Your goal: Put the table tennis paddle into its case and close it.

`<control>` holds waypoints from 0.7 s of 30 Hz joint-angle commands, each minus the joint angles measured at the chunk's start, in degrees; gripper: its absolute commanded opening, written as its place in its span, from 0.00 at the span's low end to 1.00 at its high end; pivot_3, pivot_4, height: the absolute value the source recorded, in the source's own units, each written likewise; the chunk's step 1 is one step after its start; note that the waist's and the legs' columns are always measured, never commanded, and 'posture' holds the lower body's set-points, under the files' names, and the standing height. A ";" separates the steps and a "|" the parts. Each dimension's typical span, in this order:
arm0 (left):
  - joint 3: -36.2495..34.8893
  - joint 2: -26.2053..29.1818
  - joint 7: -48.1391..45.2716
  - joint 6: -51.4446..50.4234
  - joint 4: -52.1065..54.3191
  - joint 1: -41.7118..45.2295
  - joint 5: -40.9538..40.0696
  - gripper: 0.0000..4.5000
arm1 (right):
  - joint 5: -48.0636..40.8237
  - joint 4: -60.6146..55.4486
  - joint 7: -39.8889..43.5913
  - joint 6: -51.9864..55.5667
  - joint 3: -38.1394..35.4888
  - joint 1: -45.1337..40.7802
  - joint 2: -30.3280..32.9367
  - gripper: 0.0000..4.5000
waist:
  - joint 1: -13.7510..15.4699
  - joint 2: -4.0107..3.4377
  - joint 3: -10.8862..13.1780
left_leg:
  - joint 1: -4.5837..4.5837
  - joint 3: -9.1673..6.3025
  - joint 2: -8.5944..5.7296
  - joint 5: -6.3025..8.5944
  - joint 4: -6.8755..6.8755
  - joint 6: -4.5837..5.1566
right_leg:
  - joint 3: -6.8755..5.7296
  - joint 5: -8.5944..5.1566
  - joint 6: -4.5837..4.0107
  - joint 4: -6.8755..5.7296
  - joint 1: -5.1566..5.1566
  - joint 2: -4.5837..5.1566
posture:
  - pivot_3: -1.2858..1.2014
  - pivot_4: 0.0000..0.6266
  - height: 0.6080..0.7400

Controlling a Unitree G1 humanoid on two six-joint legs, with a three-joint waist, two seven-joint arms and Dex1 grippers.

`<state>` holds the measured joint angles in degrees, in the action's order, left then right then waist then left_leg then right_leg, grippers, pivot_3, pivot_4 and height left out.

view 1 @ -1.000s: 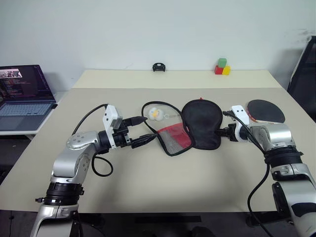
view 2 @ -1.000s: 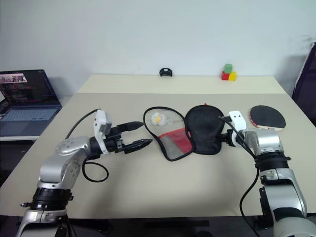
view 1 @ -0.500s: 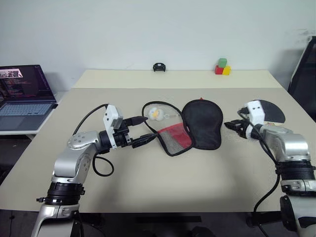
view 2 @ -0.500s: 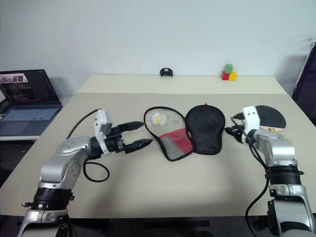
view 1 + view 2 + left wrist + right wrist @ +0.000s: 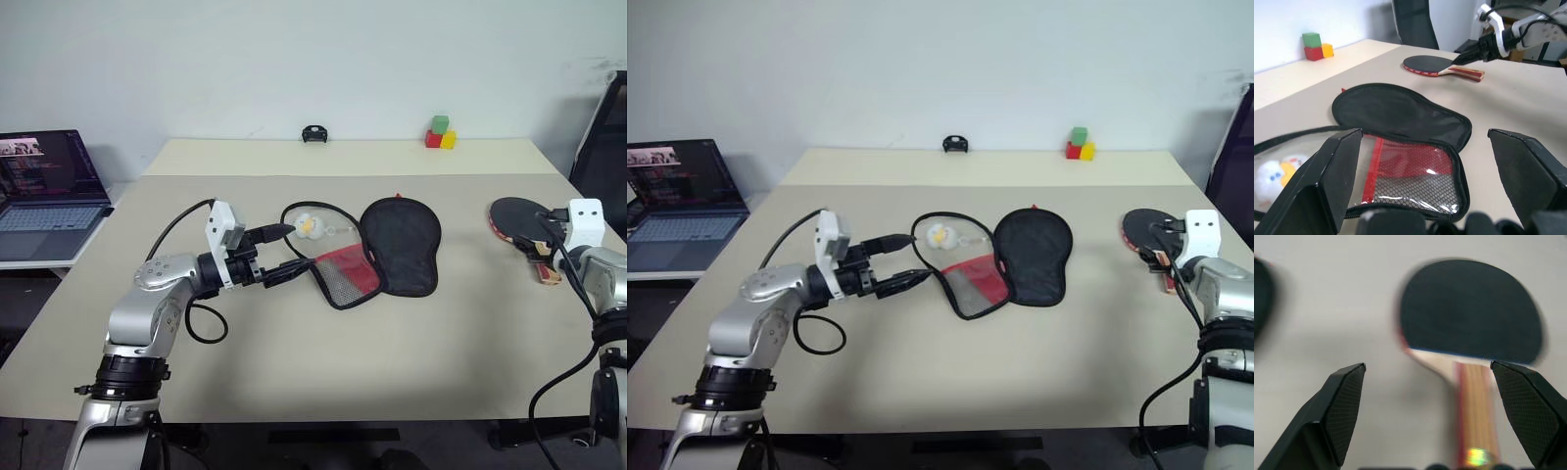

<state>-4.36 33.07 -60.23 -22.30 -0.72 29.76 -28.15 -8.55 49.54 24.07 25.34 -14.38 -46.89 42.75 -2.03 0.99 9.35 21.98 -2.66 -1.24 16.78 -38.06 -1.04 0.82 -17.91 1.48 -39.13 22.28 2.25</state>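
At the far left, off the beige worktop (image 5: 294, 372), an open laptop (image 5: 44, 191) sits on a side surface. The left claw (image 5: 284, 253) hangs level just beside the near-left edge of the soft black fabric paddle-shaped case (image 5: 377, 250), its two black fingers spread wide and holding nothing. The case lies unzipped near the middle of the worktop, its red-and-mesh pocket flap (image 5: 345, 274) folded open toward the left claw, with a small white-yellow charm (image 5: 308, 225) beside the loose zipper edge. Well apart to the right lies the table tennis paddle with a round black rubber face, red edge and short wooden handle (image 5: 1144, 231), flat on the worktop. The right claw (image 5: 1427, 416) hovers over the handle, fingers spread to either side of it, not yet touching. The paddle looks light and rigid, its rubber face likely grippy; the handle is probably the best hold. The case is limp and will likely need pinning while the paddle slides in.
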 commanded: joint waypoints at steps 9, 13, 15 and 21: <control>-0.59 0.61 -0.34 0.28 0.18 1.66 -0.32 1.00 | 4.72 19.02 -1.76 -9.74 2.13 -7.95 0.23 1.00 | -0.02 0.00 0.00 | 0.01 0.03 0.01 -0.10 0.01 -0.17 | 0.01 0.00 0.00 0.03 -0.01 0.00 | 0.52 0.24 1.00; -0.79 0.82 -0.26 0.21 0.25 1.62 -0.30 1.00 | 5.23 20.79 -2.29 -10.15 2.49 -8.34 -0.95 1.00 | -0.01 0.00 0.00 | 0.01 0.02 0.02 -0.10 0.01 -0.18 | 0.01 0.00 0.00 0.01 -0.01 -0.01 | 0.52 0.24 1.00; -0.85 0.90 -0.21 0.22 0.18 1.61 -0.27 1.00 | 5.19 21.36 -2.46 -10.40 2.27 -8.43 -1.39 1.00 | -0.03 0.00 0.00 | 0.01 0.03 0.02 -0.10 0.00 -0.18 | 0.02 0.00 0.00 0.02 -0.01 0.00 | 0.52 0.24 1.00; -0.92 1.22 -0.25 0.31 -0.27 1.82 -0.18 1.00 | 4.53 22.98 -4.28 -11.08 1.08 -8.54 -2.11 1.00 | -0.05 0.00 0.00 | 0.00 0.04 0.02 -0.11 0.00 -0.19 | 0.02 0.00 0.00 0.01 -0.02 -0.01 | 0.52 0.24 1.00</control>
<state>-4.33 33.58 -60.50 -22.29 -1.49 30.07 -27.96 -3.53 72.33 20.60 15.11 -12.38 -54.61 40.78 -2.08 0.99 9.35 21.96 -2.62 -1.22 16.67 -38.06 -1.23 0.85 -17.90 1.49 -39.13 22.25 2.25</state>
